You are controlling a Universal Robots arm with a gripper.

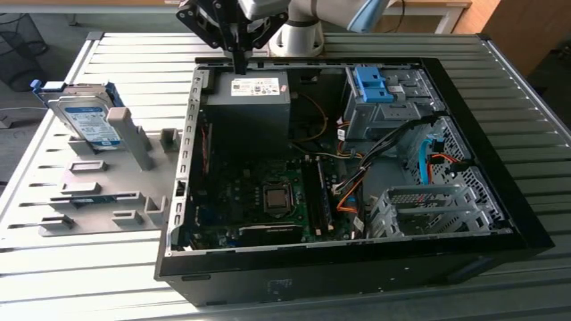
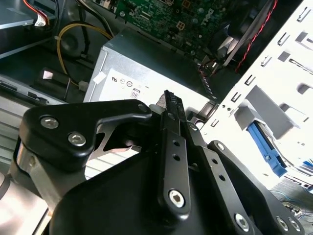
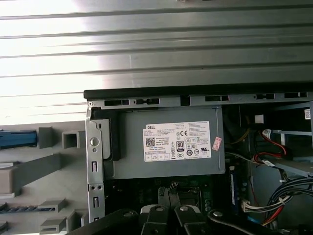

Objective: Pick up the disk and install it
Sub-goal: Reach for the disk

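On a slatted metal table (image 1: 535,93) lies an open computer case (image 1: 499,174) with its motherboard (image 1: 267,194) and cables exposed. A grey fixture plate (image 1: 107,200) sits against it on the exterior view's left. At the far end of that plate the disk (image 1: 85,120) stands tilted in a grey holder, its label facing out and a blue frame round its edges, well apart from the gripper (image 1: 239,63). The gripper hangs over the far edge of the case with its fingers pressed together and nothing between them. Its tips are just above the power supply (image 1: 250,100), beside the white sticker; I cannot tell whether they touch it. The power supply fills the case's far corner. A blue-clipped drive bay (image 1: 370,83) stands to the exterior view's right of it. Open slats run between the case's far rim and the arm's base (image 1: 295,40).
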